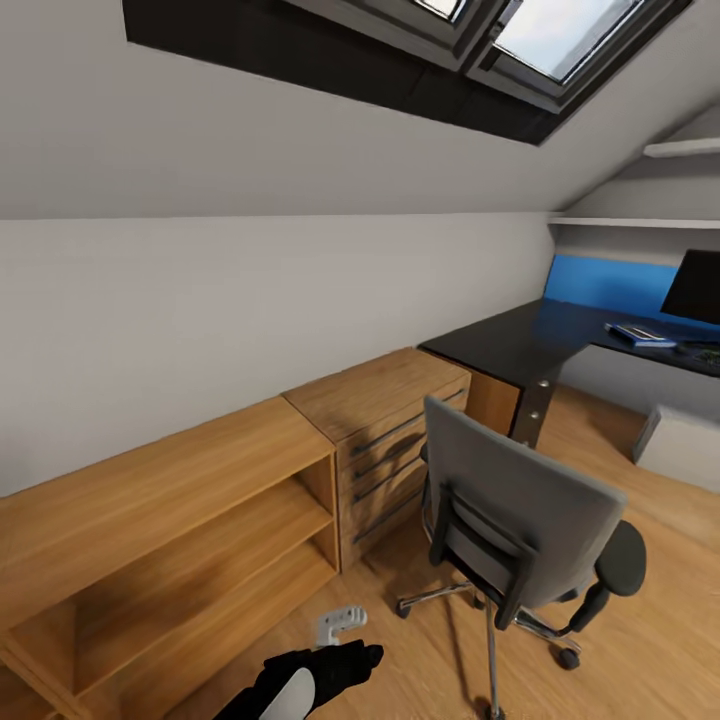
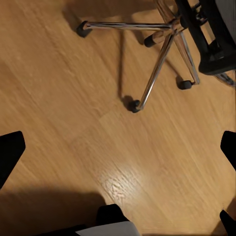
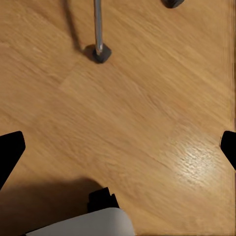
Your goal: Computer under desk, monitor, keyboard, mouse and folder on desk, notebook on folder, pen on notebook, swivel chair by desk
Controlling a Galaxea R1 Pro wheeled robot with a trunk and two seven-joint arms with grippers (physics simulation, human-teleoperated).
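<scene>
- swivel chair [image 1: 520,505]: grey, its back turned to me, standing on the wooden floor [image 1: 660,640] near the table's end but not tucked in; its seat is hidden by the backrest, so i cannot tell whether the folder lies there.
- table [image 1: 510,345]: dark l-shaped top in the far corner; the monitor [image 1: 695,287] stands on it at the view's right edge, and a flat blue item [image 1: 640,334] lies in front of it, too small to name.
- pale box [image 1: 680,447]: on the floor below the table; possibly the computer, but i cannot be sure.
- drawer unit [image 1: 385,430] and low shelf [image 1: 160,560]: wooden, along the wall to my left.
- left gripper [image 2: 118,150]: fingers wide apart, holding nothing, aimed at bare floor with the chair's chrome legs [image 2: 157,69] and casters beyond.
- right gripper [image 3: 118,150]: fingers likewise apart and empty; one caster [image 3: 100,52] ahead.
- step in hand, as i judge it: approaching the chair. i should circle to its open side, keep my base off the splayed legs, and see the seat before reaching.
</scene>
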